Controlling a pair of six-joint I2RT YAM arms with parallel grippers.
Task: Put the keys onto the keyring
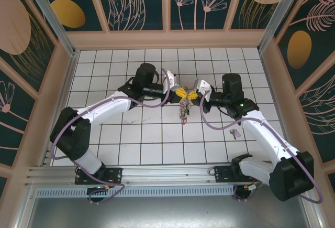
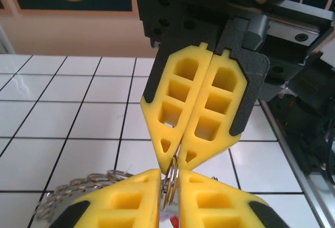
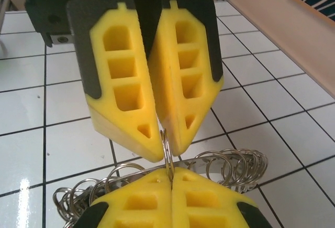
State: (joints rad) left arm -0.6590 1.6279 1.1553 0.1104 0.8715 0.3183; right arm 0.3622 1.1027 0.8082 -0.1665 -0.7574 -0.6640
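L + R tools nose to nose, only R clamped on the keyring.

L tool [image 3: 165, 152] and R tool [image 2: 177, 164] sat tip to tip above the white tiled surface [image 1: 146, 139], R's yellow pads [image 3: 125, 97] closed on the thin keyring [image 2: 172, 182], L's parted around it. It stood edge-on between them, most of its loop hidden inside the pads. A small bunch of keys [image 1: 183, 114] showed just below both tools in the top view: too small to count or tell colours, and unclear whether hanging or resting. Coils of small linked rings [image 3: 230, 164] showed beneath the R tool, partly cut off by its pads and the frame edge. One loose key [image 1: 235, 132] lay on the surface to the right of the R tool, beside its arm.
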